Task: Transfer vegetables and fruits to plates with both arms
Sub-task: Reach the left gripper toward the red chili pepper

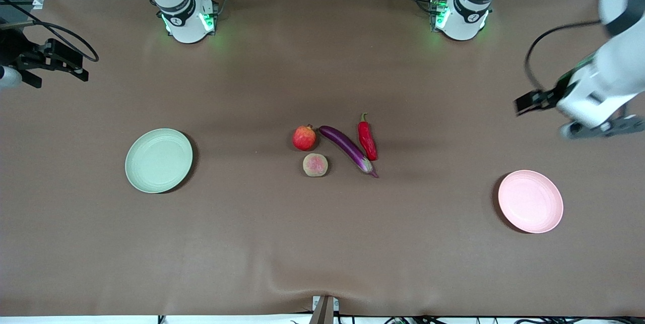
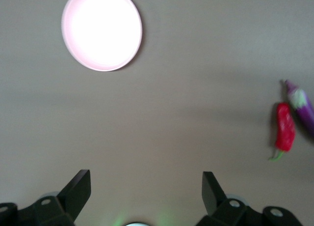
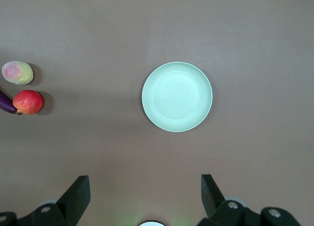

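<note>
The purple eggplant (image 1: 347, 148), red chili pepper (image 1: 367, 140), red pomegranate-like fruit (image 1: 304, 137) and tan-green fruit (image 1: 315, 165) lie together mid-table. The pale green plate (image 1: 158, 160) lies empty toward the right arm's end, and the pale pink plate (image 1: 530, 201) lies empty toward the left arm's end. My left gripper (image 2: 146, 186) is open and empty, held high above the table near the pink plate (image 2: 102, 29); it also shows in the front view (image 1: 599, 130). My right gripper (image 3: 145, 186) is open and empty, high above the table near the green plate (image 3: 177, 97).
A brown cloth (image 1: 322, 243) covers the table. The two arm bases (image 1: 189, 19) (image 1: 461, 16) stand along the table's edge farthest from the front camera. A small bracket (image 1: 324, 309) sits at the nearest edge. A black cable (image 1: 541, 52) loops beside the left arm.
</note>
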Controlling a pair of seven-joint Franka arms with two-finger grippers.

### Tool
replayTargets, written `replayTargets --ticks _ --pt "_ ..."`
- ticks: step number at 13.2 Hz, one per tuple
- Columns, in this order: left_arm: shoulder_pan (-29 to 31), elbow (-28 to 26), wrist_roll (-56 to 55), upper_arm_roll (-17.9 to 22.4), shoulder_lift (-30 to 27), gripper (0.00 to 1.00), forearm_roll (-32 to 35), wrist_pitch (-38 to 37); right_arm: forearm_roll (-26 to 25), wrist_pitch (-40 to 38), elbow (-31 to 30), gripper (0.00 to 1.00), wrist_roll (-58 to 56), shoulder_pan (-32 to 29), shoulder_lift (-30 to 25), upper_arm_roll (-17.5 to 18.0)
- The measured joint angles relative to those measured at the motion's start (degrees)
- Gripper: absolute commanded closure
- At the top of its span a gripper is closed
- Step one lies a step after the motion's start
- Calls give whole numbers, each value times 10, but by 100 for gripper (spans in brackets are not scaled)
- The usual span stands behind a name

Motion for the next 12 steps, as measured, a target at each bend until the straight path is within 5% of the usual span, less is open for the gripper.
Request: replayTargets --ticks 6,12 --pt "-27 -142 -206 -80 45 0 -2 179 1 0 0 0 0 0 0 0" --pt "-117 -230 -312 -90 67 1 -2 317 1 0 0 0 0 0 0 0"
